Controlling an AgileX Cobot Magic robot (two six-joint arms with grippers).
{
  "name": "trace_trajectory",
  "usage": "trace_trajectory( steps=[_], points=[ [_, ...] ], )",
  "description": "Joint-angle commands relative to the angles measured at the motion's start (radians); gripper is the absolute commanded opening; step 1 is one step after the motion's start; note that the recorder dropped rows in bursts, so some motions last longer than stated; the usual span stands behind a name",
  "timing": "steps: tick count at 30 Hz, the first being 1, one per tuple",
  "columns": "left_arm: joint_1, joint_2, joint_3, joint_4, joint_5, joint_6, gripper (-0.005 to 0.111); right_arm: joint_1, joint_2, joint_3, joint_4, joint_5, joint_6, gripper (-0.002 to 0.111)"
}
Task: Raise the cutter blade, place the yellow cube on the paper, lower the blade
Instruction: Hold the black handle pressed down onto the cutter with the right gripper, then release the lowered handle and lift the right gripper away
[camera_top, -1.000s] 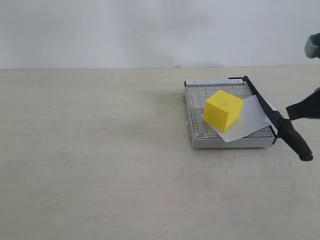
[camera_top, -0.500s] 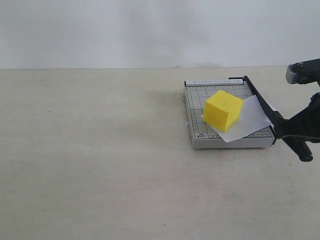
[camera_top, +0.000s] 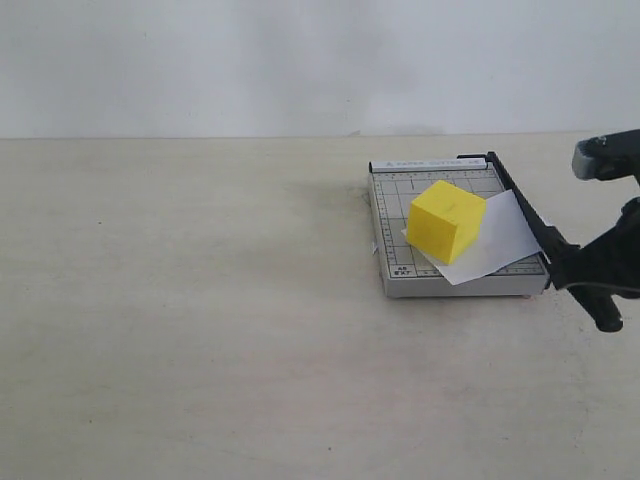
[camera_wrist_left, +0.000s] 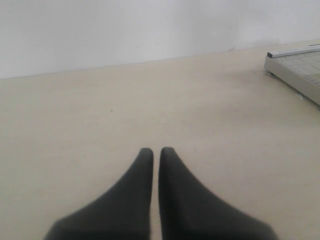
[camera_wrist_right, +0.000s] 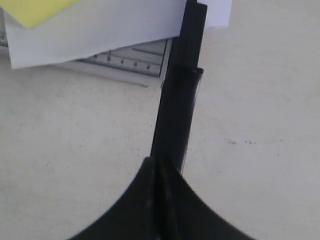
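One bright yellow plastic cube (camera_top: 445, 220) sits on the plain white paper sheet (camera_top: 505, 245), atop the small grey gridded cutter base (camera_top: 392, 210) on my pale worktop (camera_top: 200, 300). The long black cutter blade (camera_top: 530, 215) lies lowered along the base's edge, with the right jaws at its handle. Left wrist: I see the left jaws clenched, empty, over the worktop. Right wrist: the right jaws are pressed together, holding nothing, tips over the thick handle.

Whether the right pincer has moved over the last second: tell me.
Yes. The right pincer has come down and leftward in the exterior view, toward the cutter base, over the cutter blade handle.
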Motion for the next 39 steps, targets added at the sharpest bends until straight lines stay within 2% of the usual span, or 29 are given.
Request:
trace_trajectory(
  steps=[1, 9, 25, 31, 35, 39],
  points=[
    [0.002, -0.003, -0.003, -0.011, -0.001, 0.005, 0.005, 0.000, 0.019, 0.042, -0.011, 0.077, 0.003, 0.000],
    [0.002, -0.003, -0.003, -0.011, -0.001, 0.005, 0.005, 0.000, 0.006, 0.040, -0.011, 0.079, 0.007, 0.000],
    [0.002, -0.003, -0.003, -0.011, -0.001, 0.005, 0.005, 0.000, -0.185, -0.033, -0.011, 0.052, 0.007, 0.000],
    [0.002, -0.003, -0.003, -0.011, -0.001, 0.005, 0.005, 0.000, -0.375, -0.029, 0.094, -0.083, 0.001, 0.000],
    [0.002, -0.003, -0.003, -0.011, -0.001, 0.005, 0.005, 0.000, -0.559, 0.033, 0.178, -0.195, -0.064, 0.000],
    [0.002, -0.003, -0.003, -0.011, -0.001, 0.005, 0.005, 0.000, -0.745, 0.131, 0.202, -0.209, -0.093, 0.000]
  ],
)
